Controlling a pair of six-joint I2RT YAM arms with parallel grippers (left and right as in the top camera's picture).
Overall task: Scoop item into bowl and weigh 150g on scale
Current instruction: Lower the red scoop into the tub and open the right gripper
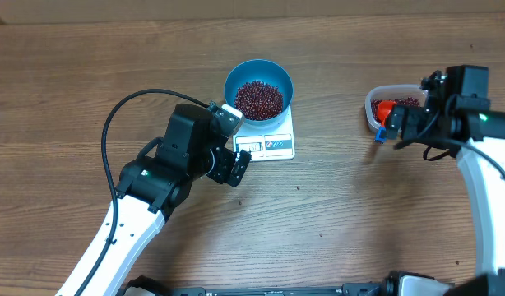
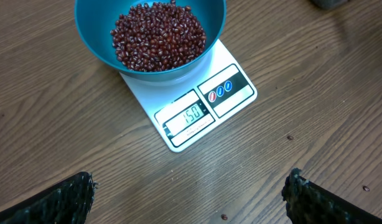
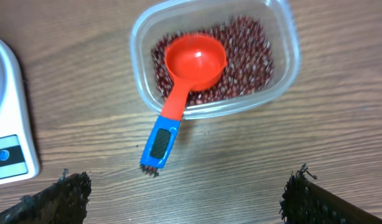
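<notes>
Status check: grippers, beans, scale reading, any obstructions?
Left gripper and right gripper open, empty. Beans in bowl on scale, display reads 150. Scoop rests in clear container; nothing in the way.

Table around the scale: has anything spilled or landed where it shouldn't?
Yes, slightly. A few stray beans lie on the bare table beside the scale, away from the bowl. The red scoop lies in the clear container, its handle poking over the rim. Nothing else stands out.
</notes>
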